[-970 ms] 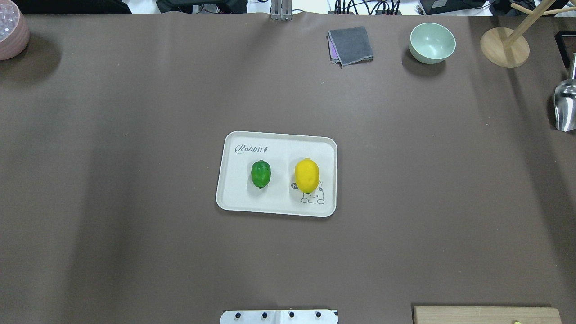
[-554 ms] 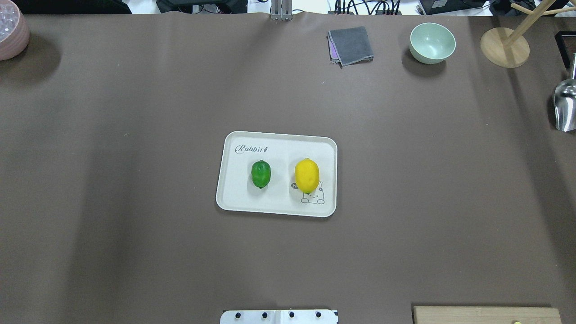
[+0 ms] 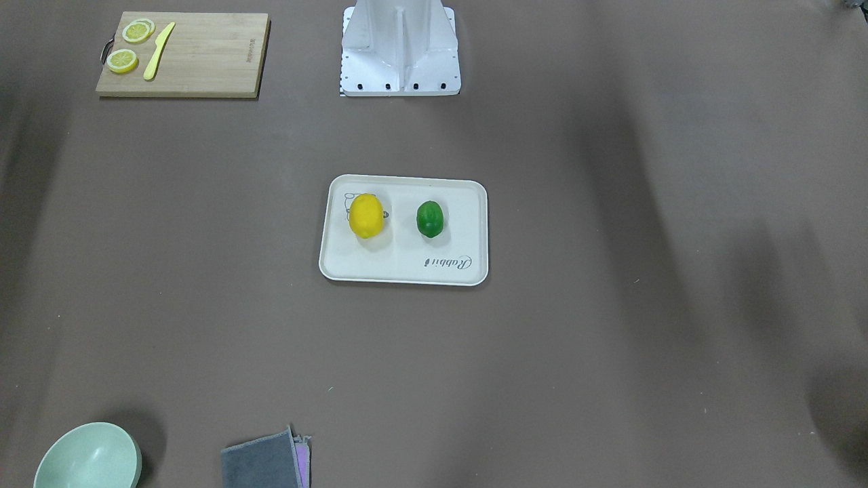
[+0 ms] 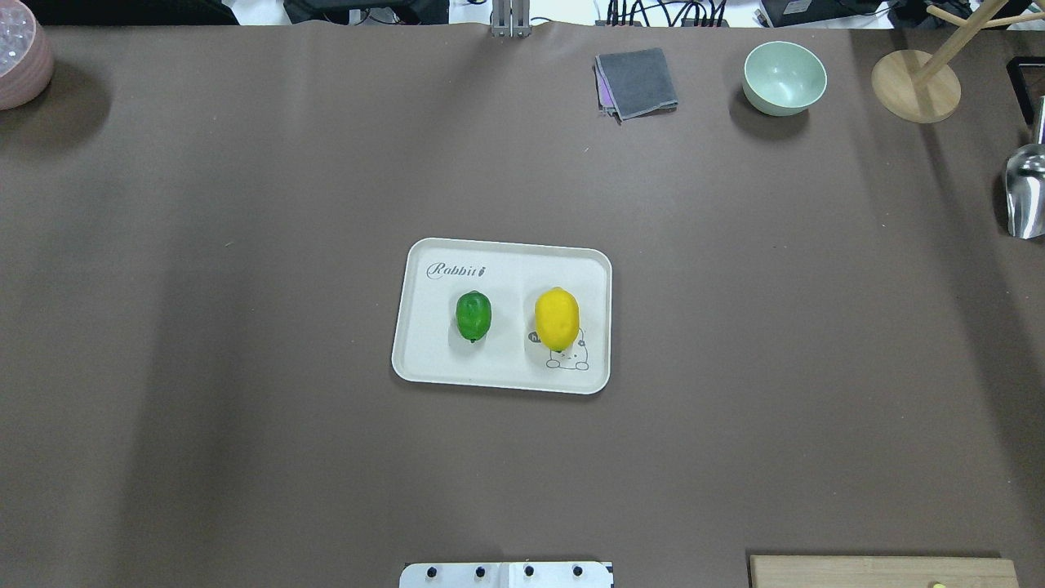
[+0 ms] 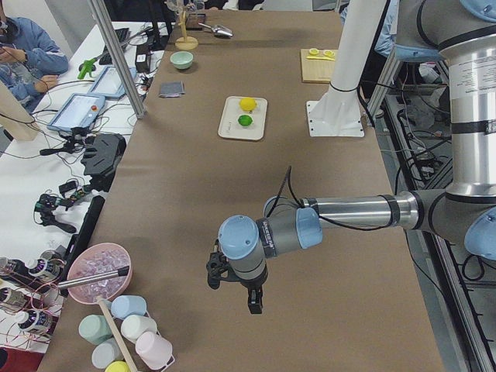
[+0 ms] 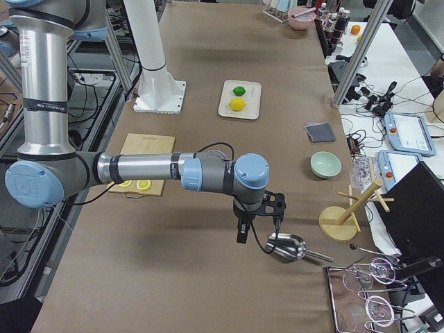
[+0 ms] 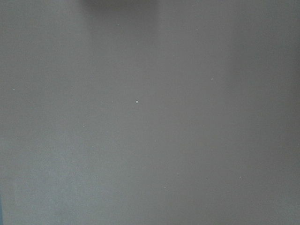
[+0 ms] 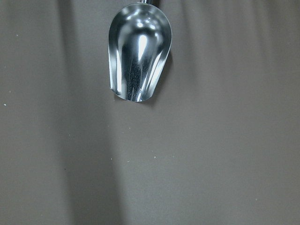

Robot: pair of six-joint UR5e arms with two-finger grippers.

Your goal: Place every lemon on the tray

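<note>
Tabletop (image 4: pixel 245 425) unchanged, lemons (image 4: pixel 557 318) on tray (image 4: pixel 506 374)

Nothing visible changes in the overhead view. The yellow lemon (image 4: pixel 557 318) and the green lemon (image 4: pixel 473 315) lie at the same spots on the tray (image 4: pixel 424 359) as a second ago, side by side and not touching, and the tray itself shows no shift on the worktop (image 4: pixel 245 327), its script corner pointing the same way.

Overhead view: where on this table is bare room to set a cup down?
Broad bare tabletop surrounds the tray, on its left up to the pink bowl. Crowded: the far right corner with gray cloth, green bowl, wooden stand, scoop.
</note>
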